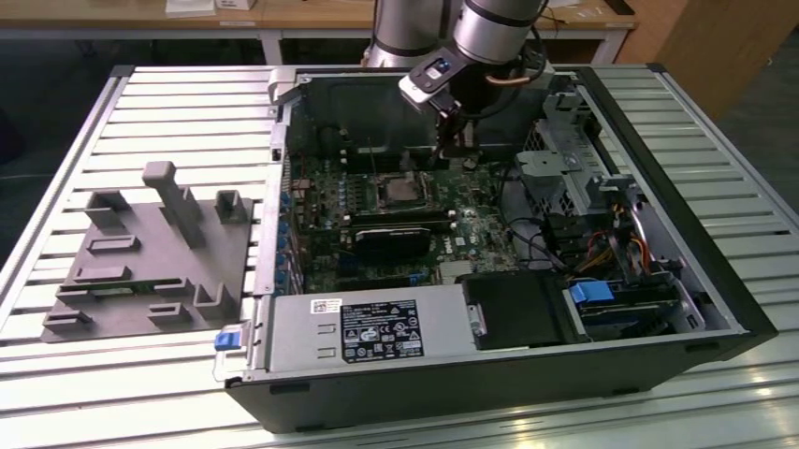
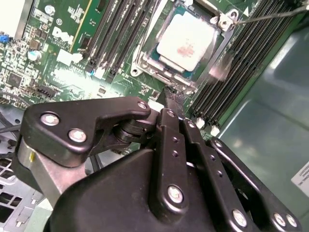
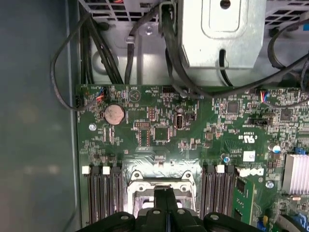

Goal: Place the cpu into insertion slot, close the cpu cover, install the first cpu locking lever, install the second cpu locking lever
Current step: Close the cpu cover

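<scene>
The cpu (image 2: 186,41), a small square chip with a silver top, lies in the insertion slot (image 1: 402,191) on the green board. The thin silver cpu cover (image 2: 146,50) is still raised at the socket's edge. A thin wire lever (image 2: 263,17) runs off from the cover's screw tab. My gripper (image 2: 170,94) hangs just above the board at the socket's edge, its black fingers pressed together with nothing seen between them. In the first wrist view the gripper (image 3: 166,193) sits over the socket's metal frame (image 3: 137,186). The exterior view shows the gripper (image 1: 447,154) beside the socket, toward the case's back wall.
Long black memory slots (image 2: 113,34) flank the socket on both sides. A grey power-supply box (image 1: 362,332) and a black block (image 1: 518,309) fill the case's near side. A drive cage (image 1: 562,168) with cables stands at the exterior view's right. A grey fixture (image 1: 150,253) lies outside the case.
</scene>
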